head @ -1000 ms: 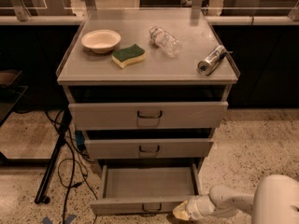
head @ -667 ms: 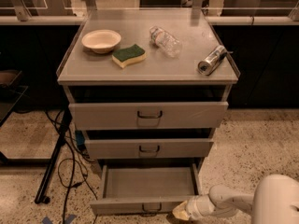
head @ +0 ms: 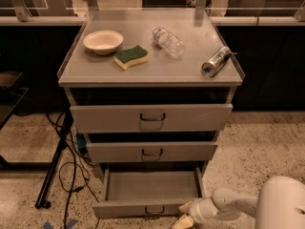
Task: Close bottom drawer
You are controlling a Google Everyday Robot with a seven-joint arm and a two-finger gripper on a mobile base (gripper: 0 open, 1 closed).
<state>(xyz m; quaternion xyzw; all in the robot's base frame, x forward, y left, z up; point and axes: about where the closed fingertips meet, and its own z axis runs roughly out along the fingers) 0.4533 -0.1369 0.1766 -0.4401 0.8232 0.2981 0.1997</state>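
One parted, empty claw (head: 185, 214) sits at the open bottom drawer's (head: 128, 208) right front corner; black stand (head: 52, 168) left.

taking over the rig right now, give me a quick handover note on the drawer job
Gripper: low, by the right end of the bottom drawer's front panel; whether it touches the panel is unclear.
Bottom drawer: pulled well out, nothing inside; its handle is left of the gripper and not held.
Done: the approach, judging by where the gripper is.
Left: the push itself, probably straight in until the front lines up under the middle drawer.
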